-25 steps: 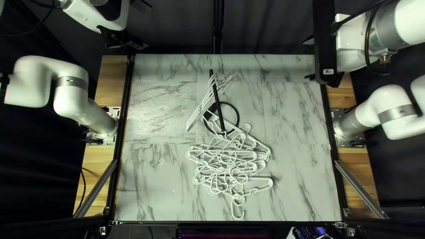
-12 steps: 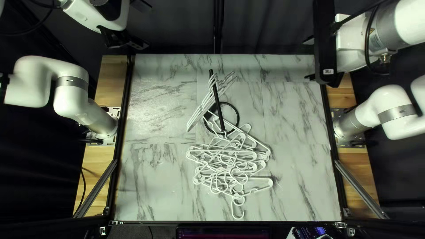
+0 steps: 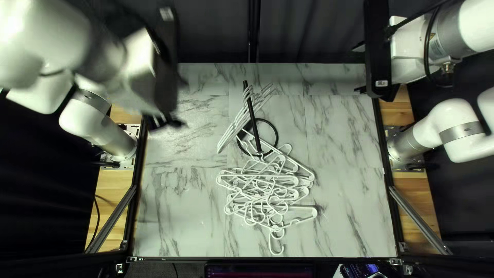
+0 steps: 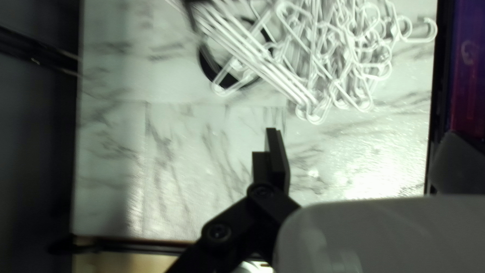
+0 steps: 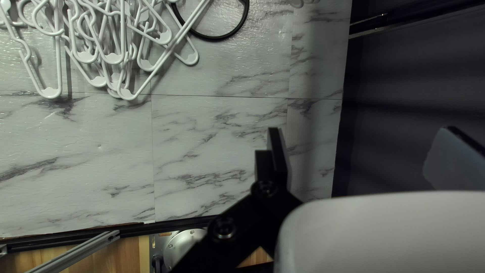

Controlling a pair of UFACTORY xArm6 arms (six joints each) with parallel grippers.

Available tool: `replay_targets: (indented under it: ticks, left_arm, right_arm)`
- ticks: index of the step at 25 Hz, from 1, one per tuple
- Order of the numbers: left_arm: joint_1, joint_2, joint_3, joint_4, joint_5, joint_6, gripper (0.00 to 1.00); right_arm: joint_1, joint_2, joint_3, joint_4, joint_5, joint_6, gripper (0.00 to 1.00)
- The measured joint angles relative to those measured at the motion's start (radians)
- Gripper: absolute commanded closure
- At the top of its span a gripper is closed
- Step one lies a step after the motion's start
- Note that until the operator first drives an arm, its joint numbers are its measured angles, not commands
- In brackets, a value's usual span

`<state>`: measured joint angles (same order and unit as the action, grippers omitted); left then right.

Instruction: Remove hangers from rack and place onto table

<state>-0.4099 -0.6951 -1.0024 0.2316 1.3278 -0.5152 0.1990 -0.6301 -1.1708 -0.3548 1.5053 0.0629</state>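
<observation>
Marble-patterned bench (image 3: 180, 206), left arm (image 3: 98, 49) blurred over its far corner, heaped hangers (image 3: 262, 178) beside the black rack (image 3: 252, 118).
The hung hangers (image 3: 235, 122) are hooked on its pole, presumably awaiting removal — the heap's tangle defies counting. Left pincer (image 4: 275, 156), right pincer (image 5: 277, 156) — I can't tell wide from narrow.

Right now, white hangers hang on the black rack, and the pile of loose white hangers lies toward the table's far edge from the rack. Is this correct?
Not quite: the pile of loose white hangers lies toward the table's near edge from the black rack, as the top left view shows. The rest is right.
</observation>
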Motion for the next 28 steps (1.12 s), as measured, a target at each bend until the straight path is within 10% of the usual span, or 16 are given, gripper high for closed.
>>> replay_targets:
  ticks: [15, 28]
  left_arm:
    - [-0.104, 0.468, -0.1, 0.095, 0.055, -0.431, 0.0]
    - [-0.095, 0.344, 0.105, 0.197, -0.154, -0.537, 0.0]
  right_arm:
    - [0.0, 0.0, 0.0, 0.0, 0.0, 0.0, 0.0]
    - [0.0, 0.0, 0.0, 0.0, 0.0, 0.0, 0.0]
